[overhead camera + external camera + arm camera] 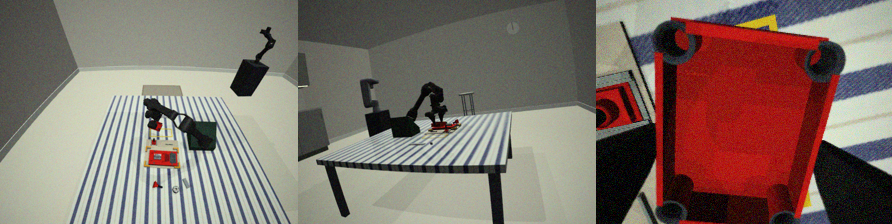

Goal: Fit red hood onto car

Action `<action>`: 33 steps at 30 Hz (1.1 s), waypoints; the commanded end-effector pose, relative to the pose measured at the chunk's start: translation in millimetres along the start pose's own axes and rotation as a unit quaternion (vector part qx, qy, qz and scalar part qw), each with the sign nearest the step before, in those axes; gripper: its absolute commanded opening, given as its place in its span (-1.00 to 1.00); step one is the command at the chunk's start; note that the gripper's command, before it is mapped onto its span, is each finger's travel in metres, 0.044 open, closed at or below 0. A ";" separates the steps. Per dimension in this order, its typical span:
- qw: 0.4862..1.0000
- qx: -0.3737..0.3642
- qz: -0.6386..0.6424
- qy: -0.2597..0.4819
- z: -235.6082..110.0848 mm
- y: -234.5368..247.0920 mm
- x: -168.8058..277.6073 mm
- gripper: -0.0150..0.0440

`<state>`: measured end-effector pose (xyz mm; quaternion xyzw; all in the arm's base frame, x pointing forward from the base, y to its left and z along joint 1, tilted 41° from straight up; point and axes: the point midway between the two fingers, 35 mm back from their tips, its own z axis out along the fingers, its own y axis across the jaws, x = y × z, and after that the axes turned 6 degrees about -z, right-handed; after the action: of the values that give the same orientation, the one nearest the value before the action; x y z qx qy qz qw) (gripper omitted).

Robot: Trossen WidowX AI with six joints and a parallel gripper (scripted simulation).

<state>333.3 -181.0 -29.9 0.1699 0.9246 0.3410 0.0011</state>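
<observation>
The red hood (157, 126) (741, 115) hangs in the air between my fingers, its hollow underside with the corner bosses facing the wrist camera. My gripper (154, 123) (436, 116) is shut on the hood, above the back left corner of a yellow outlined rectangle (161, 136) (761, 22) on the striped table (117, 156) (480, 146). The red chassis (162, 157) (444, 126) sits in the jig board (162, 143) with orange corners, in front of the rectangle, with the grey engine block (157, 156) on its deck. The pegs are too small to make out.
The arm's dark green base block (206, 130) (402, 127) stands right of the jig. A small red part (157, 185), a silver ring (176, 189) and a grey bar (186, 183) lie in front of the jig. A small red-black piece (153, 141) stands on the board.
</observation>
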 end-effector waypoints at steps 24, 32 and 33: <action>0.941 -0.001 0.338 0.001 -0.4 1.1 -0.9 -0.49; 0.902 -0.001 0.431 0.002 -0.6 1.4 -1.3 -0.49; 0.897 -0.001 0.443 0.002 -0.6 1.4 -1.3 -0.49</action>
<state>334.6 -181.4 -29.0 0.5302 0.7763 0.3119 -0.1377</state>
